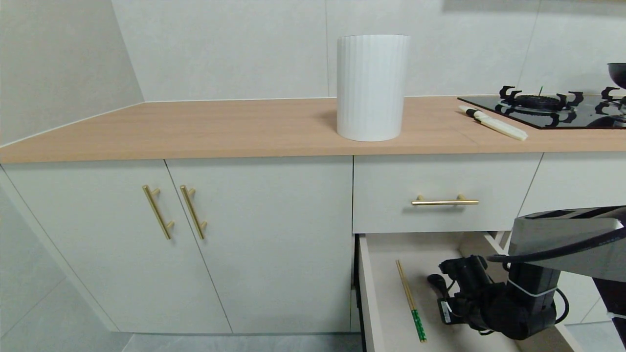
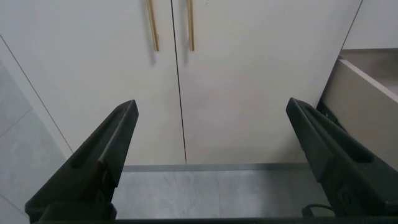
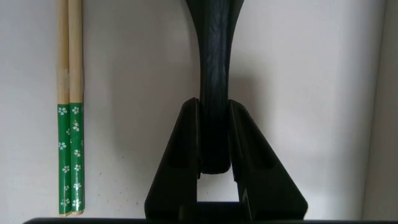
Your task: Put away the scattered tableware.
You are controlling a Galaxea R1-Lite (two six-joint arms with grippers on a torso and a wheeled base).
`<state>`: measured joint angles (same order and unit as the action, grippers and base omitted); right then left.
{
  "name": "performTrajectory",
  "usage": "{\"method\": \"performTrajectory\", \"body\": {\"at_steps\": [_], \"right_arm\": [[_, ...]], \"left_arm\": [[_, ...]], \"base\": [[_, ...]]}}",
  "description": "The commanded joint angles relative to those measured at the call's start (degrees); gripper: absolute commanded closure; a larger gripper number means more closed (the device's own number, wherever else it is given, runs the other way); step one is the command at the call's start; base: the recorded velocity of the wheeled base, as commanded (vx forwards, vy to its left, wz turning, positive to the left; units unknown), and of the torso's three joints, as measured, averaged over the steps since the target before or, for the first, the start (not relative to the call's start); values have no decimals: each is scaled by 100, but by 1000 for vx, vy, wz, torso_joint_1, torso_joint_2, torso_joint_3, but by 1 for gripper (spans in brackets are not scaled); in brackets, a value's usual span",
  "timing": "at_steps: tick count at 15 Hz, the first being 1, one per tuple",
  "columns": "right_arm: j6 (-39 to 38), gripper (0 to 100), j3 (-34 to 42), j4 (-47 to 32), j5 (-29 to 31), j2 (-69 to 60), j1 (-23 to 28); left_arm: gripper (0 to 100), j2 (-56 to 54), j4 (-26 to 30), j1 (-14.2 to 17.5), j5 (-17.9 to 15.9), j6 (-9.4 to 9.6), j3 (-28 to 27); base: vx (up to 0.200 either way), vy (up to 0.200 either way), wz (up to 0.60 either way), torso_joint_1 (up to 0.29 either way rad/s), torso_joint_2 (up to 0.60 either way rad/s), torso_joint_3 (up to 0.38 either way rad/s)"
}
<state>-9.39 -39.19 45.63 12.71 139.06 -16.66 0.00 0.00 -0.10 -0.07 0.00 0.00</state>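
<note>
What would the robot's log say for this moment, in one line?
right claw: shut on black spoon in open drawer | chopsticks: lying in drawer | left claw: open, facing cupboard doors | long pale object with black band: on counter

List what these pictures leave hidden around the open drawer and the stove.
- Dark utensil: its head is cut off by the right wrist view's edge; in the head view the right tool covers most of it.
- Open drawer: its right part is hidden behind the right arm in the head view.
- Dark vessel by the stove: cut off by the head view's edge.
</note>
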Motion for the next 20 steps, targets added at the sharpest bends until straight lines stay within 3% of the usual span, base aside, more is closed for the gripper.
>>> {"method": "performTrajectory", "body": {"at_steps": [1, 8, 12, 14, 20], "right_arm": [[-2, 0, -1, 7, 3, -2, -3], [-37, 0, 61, 7, 3, -98, -12], [-19, 0, 782, -168, -50, -1777, -74], [-28, 0, 834, -502, -59, -2339, -179], [-28, 0, 562, -3095, -797, -4888, -742]], "left_arm": [[0, 0, 0, 1, -1, 0, 0], [0, 9, 0, 1, 7, 0, 0], [0, 0, 0, 1, -1, 0, 0], [0, 9, 0, 1, -1, 0, 0], [0, 9, 0, 1, 7, -9, 0]], "base": [[0, 0, 0, 0, 0, 0], [0, 0, 0, 0, 0, 0], [0, 0, 0, 0, 0, 0], [0, 0, 0, 0, 0, 0], [0, 0, 0, 0, 0, 0]]}}
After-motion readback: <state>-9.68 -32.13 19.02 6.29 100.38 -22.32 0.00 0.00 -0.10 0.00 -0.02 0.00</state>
